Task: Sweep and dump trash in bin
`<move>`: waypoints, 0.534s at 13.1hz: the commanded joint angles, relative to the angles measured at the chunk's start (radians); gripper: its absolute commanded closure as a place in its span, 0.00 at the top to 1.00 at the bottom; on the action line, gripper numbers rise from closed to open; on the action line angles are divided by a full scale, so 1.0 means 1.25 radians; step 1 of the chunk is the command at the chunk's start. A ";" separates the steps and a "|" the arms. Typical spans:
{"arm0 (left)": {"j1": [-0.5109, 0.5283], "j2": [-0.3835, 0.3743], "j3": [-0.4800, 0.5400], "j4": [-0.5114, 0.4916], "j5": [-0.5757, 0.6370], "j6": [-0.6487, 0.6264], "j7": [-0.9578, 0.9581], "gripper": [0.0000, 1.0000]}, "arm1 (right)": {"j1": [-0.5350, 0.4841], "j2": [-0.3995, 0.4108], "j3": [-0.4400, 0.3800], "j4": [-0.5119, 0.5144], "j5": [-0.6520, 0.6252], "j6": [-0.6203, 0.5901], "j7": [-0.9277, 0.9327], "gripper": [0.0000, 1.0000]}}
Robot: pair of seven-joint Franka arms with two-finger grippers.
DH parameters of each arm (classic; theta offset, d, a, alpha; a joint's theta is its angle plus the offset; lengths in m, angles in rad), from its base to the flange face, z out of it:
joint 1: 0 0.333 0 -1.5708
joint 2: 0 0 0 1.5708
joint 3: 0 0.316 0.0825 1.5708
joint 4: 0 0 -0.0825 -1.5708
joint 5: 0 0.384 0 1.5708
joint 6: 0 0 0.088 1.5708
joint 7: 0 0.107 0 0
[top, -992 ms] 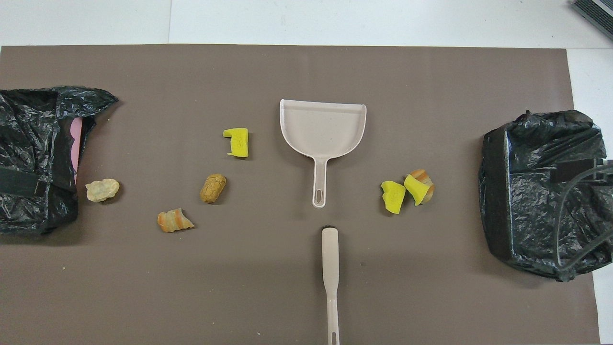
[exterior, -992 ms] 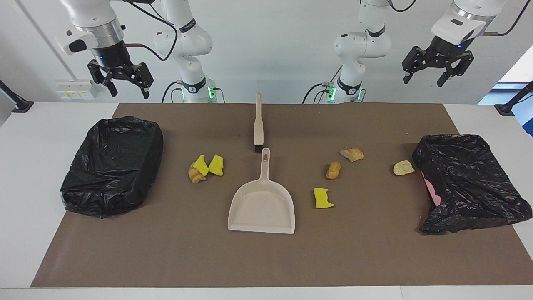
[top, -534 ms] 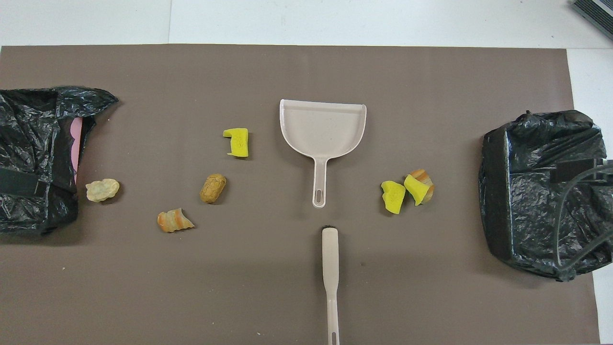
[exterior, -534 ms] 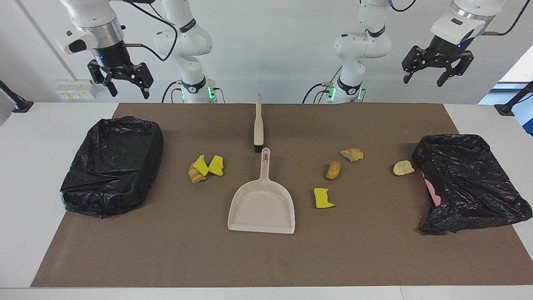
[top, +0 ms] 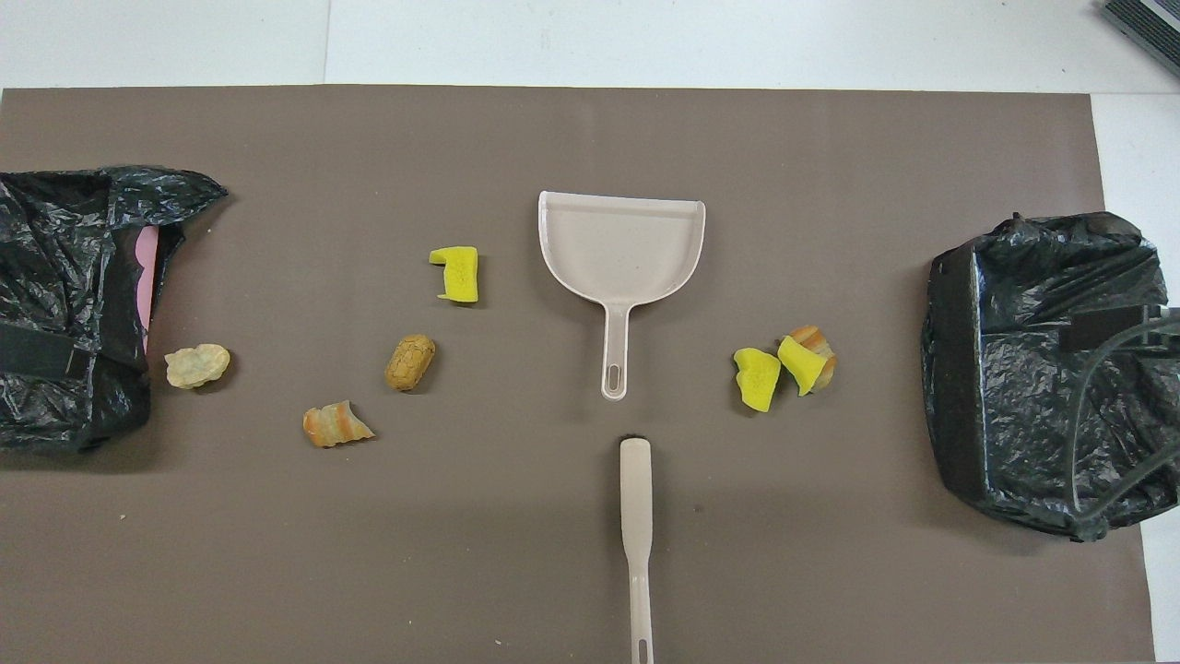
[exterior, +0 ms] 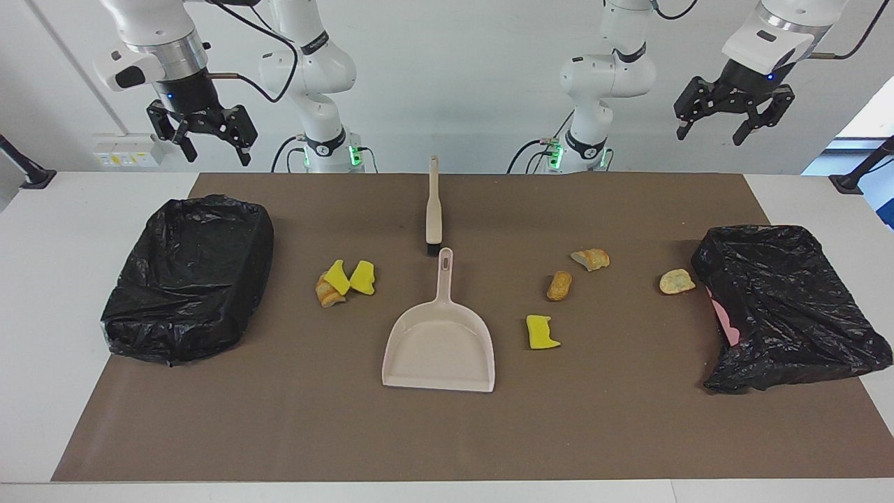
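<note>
Facing view: both arms wait raised at the top of the frame, nothing grasped. The right pincer point(exterior: 202, 136), upper left, and the left pincer point(exterior: 733, 115), upper right, each stand released, fingertips apart, clear of the bench point(exterior: 42, 279).

The trash lies loose on the brown mat point(exterior: 447, 433). Left of centre, two yellow sponge pieces point(exterior: 351, 277) touch a tan crust point(exterior: 325, 293). Right of centre lie a yellow sponge block point(exterior: 541, 332), a brown oval chunk point(exterior: 559, 285), a crust slice point(exterior: 591, 259) and, just beside the right-hand bin, a pale chunk point(exterior: 676, 281).

The dustpan point(exterior: 440, 346) sits at mid-frame, open lip toward the bottom of the frame; the brush point(exterior: 434, 206) lies above it, in line with the pan's handle, bristles down at its lower end. Neither is held, so the step in hand appears to be picking up the tools. Done well, one pincer would take the brush's thin handle crosswise, the other the pan's handle near its hanging hole, keeping the lip flat on the mat.

Materials: pan and brush are smooth, rigid beige plastic; the sponges are porous and light, likely to tumble under a hard stroke; the bread-like chunks are irregular and may roll. Both bins, at left point(exterior: 188, 276) and at right point(exterior: 789, 304), are draped in crinkled, glossy black film.
</note>
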State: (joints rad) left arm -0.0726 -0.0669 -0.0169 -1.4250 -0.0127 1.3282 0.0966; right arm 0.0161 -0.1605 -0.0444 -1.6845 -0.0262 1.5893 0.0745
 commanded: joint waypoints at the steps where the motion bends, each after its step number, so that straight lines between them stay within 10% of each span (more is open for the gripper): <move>1: 0.004 -0.020 -0.005 -0.025 0.013 0.010 -0.001 1.00 | -0.008 0.001 0.002 0.009 0.005 -0.021 -0.020 1.00; 7: -0.003 -0.020 -0.007 -0.027 0.010 0.029 -0.004 1.00 | -0.009 0.000 0.002 0.004 0.005 -0.022 -0.020 1.00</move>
State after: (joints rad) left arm -0.0728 -0.0670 -0.0224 -1.4250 -0.0127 1.3328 0.0966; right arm 0.0161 -0.1605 -0.0444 -1.6846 -0.0262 1.5891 0.0745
